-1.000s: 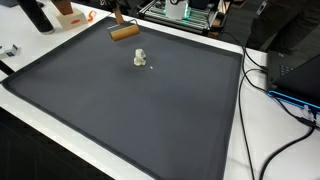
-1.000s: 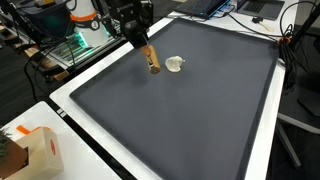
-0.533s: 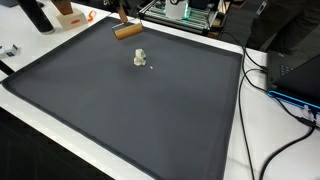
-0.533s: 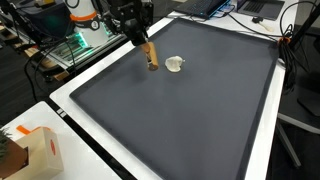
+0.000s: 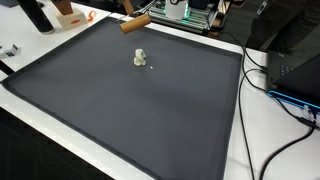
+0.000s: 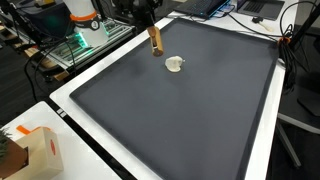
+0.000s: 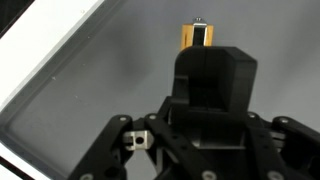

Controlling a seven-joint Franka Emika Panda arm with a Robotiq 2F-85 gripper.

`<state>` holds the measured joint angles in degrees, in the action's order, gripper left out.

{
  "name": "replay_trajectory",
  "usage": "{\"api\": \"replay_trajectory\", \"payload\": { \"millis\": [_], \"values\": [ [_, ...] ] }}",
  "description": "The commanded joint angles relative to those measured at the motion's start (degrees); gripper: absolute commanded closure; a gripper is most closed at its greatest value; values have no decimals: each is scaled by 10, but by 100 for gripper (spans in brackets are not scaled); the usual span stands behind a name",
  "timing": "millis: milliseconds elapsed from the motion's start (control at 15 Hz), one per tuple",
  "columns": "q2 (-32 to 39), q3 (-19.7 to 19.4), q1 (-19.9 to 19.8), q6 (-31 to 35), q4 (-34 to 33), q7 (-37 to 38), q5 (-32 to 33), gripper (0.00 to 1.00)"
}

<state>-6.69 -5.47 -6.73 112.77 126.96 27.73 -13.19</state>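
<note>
Aloft, brown cylinder (image 6: pixel 155 40) between fingers (image 6: pixel 146 18).

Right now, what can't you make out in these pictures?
- The gripper: cut off by the top edge in both exterior views; how its fingers sit on the cylinder is unclear.
- The cylinder: in the wrist view, the gripper's housing hides all but one end.
- The white object: too small to identify in both exterior views.
</note>
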Motion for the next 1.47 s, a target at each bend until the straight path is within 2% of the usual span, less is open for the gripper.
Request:
{"api": "replay_trajectory", "payload": {
  "millis": [0,533,1067,1133,1400],
  "values": [
    [-4,26,16,-57,-47,38,24,76],
    [29,104,79,-95,-131,22,141,76],
    [74,157,147,-81,-163,-38,275,76],
    [63,148,142,-74,-150,-18,242,51],
    [75,154,153,-74,-157,-26,263,51]
  ]
}}
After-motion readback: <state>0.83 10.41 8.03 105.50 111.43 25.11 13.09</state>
